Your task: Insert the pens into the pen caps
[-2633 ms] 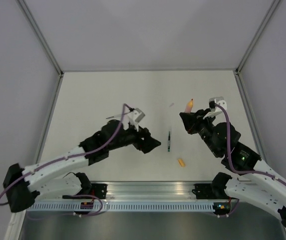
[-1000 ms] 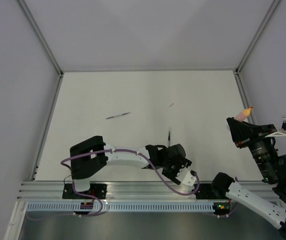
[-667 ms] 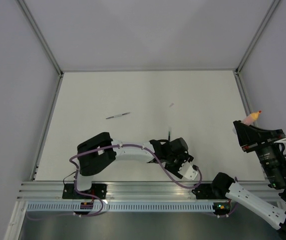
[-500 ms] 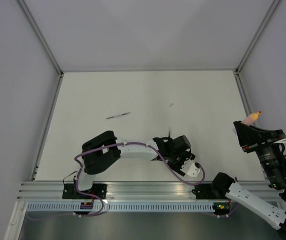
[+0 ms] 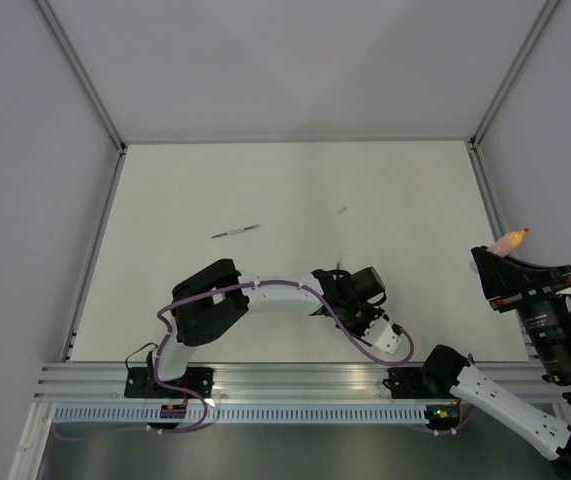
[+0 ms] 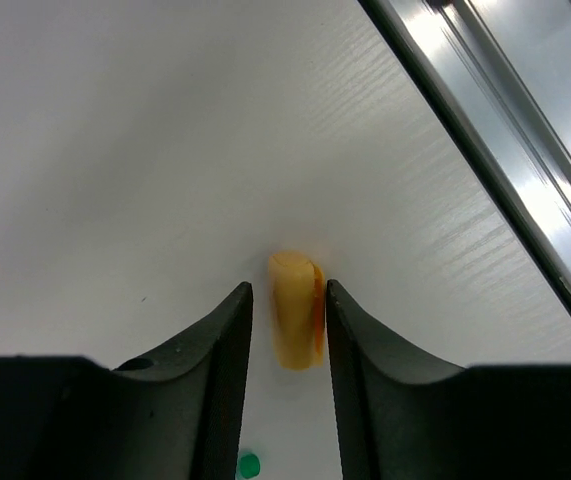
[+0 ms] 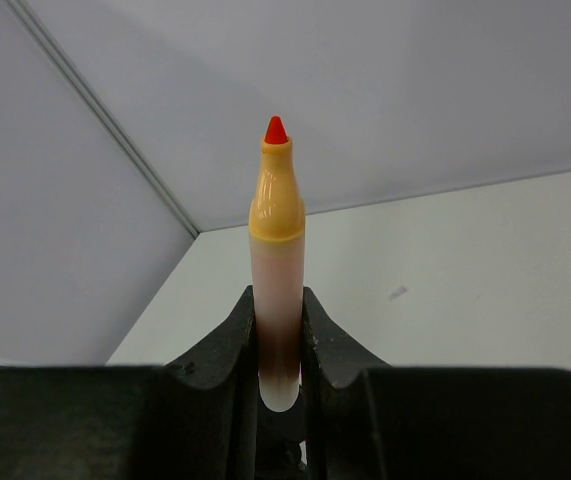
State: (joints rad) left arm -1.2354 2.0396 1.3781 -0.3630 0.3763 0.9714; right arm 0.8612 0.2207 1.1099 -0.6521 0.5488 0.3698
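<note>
The left gripper (image 6: 288, 292) was low over the white table (image 6: 115, 150), open, with one finger on each side of the yellow-orange cap (image 6: 293, 325). The cap lay flat near the metal rail (image 6: 505, 180). The right gripper (image 7: 277, 300) squeezed the pink-orange marker (image 7: 276, 230), red tip up.
</note>
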